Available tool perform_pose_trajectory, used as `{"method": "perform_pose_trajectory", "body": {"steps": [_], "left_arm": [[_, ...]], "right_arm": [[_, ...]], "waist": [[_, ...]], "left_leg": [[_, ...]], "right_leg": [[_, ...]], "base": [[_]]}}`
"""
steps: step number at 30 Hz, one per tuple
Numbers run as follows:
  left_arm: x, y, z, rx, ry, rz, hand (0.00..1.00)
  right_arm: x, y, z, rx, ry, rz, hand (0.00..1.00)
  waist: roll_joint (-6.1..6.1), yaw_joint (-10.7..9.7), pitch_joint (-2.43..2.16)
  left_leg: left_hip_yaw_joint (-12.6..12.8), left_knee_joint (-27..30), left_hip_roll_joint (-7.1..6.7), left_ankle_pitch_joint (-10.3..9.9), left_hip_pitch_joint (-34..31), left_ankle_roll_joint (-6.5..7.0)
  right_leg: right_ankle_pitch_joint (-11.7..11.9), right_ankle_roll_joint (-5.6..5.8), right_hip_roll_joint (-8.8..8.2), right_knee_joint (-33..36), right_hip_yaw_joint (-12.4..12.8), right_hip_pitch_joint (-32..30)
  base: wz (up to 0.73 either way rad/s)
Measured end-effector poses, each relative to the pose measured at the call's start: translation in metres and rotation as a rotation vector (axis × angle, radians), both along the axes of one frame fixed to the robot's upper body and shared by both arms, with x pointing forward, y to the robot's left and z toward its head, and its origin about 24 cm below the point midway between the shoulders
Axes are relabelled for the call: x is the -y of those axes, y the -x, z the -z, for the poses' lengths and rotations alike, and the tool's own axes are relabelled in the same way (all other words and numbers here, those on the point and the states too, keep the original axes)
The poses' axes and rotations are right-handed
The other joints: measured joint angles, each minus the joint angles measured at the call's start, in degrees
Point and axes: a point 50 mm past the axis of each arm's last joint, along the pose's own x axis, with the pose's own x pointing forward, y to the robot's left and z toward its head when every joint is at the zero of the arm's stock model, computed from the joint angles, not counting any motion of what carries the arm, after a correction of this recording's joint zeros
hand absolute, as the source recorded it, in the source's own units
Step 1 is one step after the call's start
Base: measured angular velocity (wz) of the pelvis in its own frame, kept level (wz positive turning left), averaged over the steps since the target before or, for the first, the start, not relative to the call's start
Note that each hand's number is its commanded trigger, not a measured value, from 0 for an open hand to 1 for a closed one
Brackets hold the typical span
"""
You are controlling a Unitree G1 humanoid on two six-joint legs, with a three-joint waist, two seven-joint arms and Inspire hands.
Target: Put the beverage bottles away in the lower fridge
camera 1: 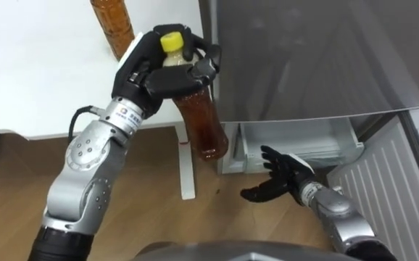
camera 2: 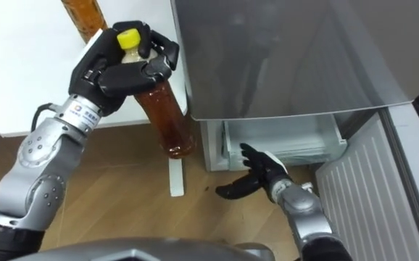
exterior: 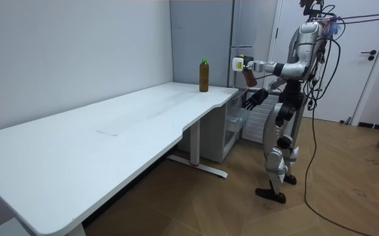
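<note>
My left hand is shut on a brown drink bottle with a yellow cap, holding it by the neck in the air beside the table's corner, in front of the fridge. In the room view the bottle and left hand are raised at chest height. A second brown bottle stands on the white table; the room view shows that second bottle with a green cap. My right hand is open, low before the open lower fridge compartment.
The lower fridge door stands swung open at the right, its ribbed inner side facing me. The table's white leg rises from the wooden floor just left of the fridge. A white room door is behind.
</note>
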Motion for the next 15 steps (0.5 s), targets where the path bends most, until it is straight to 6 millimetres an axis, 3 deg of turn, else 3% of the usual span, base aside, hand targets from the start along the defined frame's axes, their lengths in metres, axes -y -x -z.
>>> {"method": "perform_pose_trajectory", "body": {"steps": [10, 13, 15], "left_arm": [[0.004, 0.003, 0.003, 0.020, -0.089, 0.064, 1.00], [0.000, 0.007, 0.008, -0.001, -0.122, 0.062, 1.00], [-0.002, 0.010, 0.011, -0.014, -0.129, 0.068, 1.00]], "right_arm": [[-0.021, -0.018, -0.032, 0.110, -0.096, -0.230, 0.00], [-0.023, -0.017, -0.033, 0.094, -0.126, -0.270, 0.00], [-0.023, -0.015, -0.033, 0.064, -0.143, -0.296, 0.00]], "waist": [[-0.85, 1.1, 0.19], [-1.51, 1.3, 0.54], [-1.87, 1.8, 0.51]], "left_leg": [[-0.5, 0.3, -0.01, 0.1, -0.8, 0.07], [-0.7, 0.0, -0.01, 0.1, -0.9, 0.02], [-0.7, 0.1, -0.01, 0.1, -1.0, -0.02]], "right_leg": [[0.1, -0.12, -0.01, 0.3, -0.7, -0.6], [0.1, -0.12, 0.04, 0.3, -0.8, -0.8], [0.1, -0.12, 0.04, 0.3, -0.7, -0.9]], "base": [[0.01], [0.01], [0.00]]}}
